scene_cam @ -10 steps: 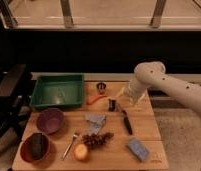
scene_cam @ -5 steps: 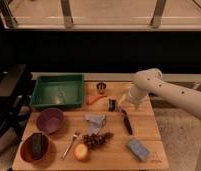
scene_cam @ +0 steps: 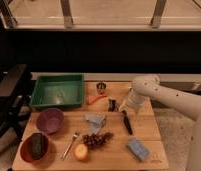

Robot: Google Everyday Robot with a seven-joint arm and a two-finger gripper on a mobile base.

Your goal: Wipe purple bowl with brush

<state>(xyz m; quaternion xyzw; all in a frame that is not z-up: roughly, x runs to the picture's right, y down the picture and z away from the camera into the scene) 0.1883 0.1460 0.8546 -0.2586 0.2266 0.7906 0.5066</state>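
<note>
The purple bowl (scene_cam: 50,120) sits on the left part of the wooden table, in front of the green tray. The brush (scene_cam: 127,123) lies flat on the table right of centre, with its black handle running toward the front. My gripper (scene_cam: 127,107) hangs on the white arm, just above the far end of the brush. That end of the brush shows just below the gripper, and they do not touch. The bowl is far to the left of the gripper.
A green tray (scene_cam: 58,91) stands at the back left. An orange-brown bowl (scene_cam: 25,150) holding a dark block (scene_cam: 37,145) is at the front left. A silver utensil (scene_cam: 71,144), an orange fruit (scene_cam: 81,151), grapes (scene_cam: 99,139), blue-grey cloths (scene_cam: 95,120) (scene_cam: 138,149), an orange item (scene_cam: 96,100) and a small can (scene_cam: 101,87) lie around.
The arm has come down, bringing the gripper from higher up to just over the far end of the brush. The objects have not moved.
</note>
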